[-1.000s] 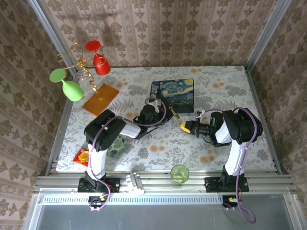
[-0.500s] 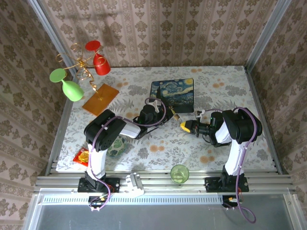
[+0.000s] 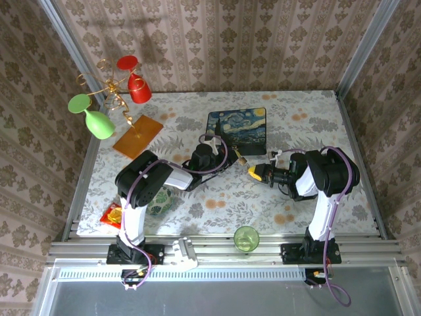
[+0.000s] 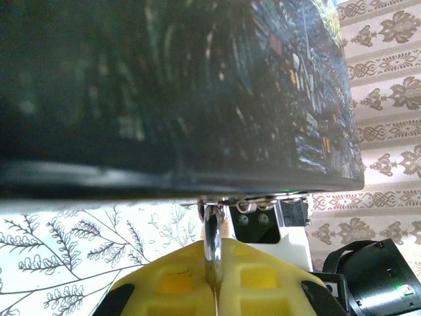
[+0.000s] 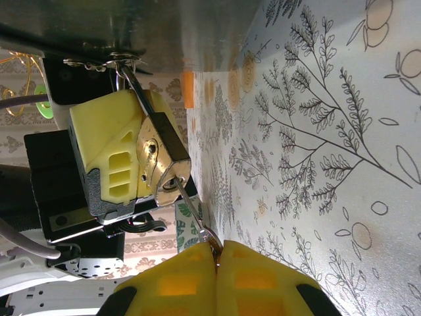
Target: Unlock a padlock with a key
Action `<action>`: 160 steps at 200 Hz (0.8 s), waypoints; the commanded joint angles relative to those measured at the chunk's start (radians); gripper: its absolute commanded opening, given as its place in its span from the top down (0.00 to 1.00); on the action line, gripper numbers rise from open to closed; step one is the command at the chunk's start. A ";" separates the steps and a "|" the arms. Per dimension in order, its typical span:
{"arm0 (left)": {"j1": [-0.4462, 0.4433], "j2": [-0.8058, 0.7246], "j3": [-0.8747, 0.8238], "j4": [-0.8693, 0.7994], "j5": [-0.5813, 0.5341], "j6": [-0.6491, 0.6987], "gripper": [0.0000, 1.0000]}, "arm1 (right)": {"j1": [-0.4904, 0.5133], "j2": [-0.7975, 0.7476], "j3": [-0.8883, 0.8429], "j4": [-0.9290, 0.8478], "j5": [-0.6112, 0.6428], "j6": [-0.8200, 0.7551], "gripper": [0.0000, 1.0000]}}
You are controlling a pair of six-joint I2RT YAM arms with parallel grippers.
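Here the left gripper [image 4: 214, 282] pinches the padlock [image 5: 162, 158], while the right gripper [image 5: 216, 262] pinches the key [image 5: 189, 201] stuck in it.

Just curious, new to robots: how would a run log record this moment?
left gripper: shut on padlock | right gripper: shut on key | key: tip at padlock's underside
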 commanded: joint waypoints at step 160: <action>-0.029 -0.022 0.036 -0.062 0.059 0.058 1.00 | -0.023 0.029 0.028 0.033 -0.027 0.038 1.00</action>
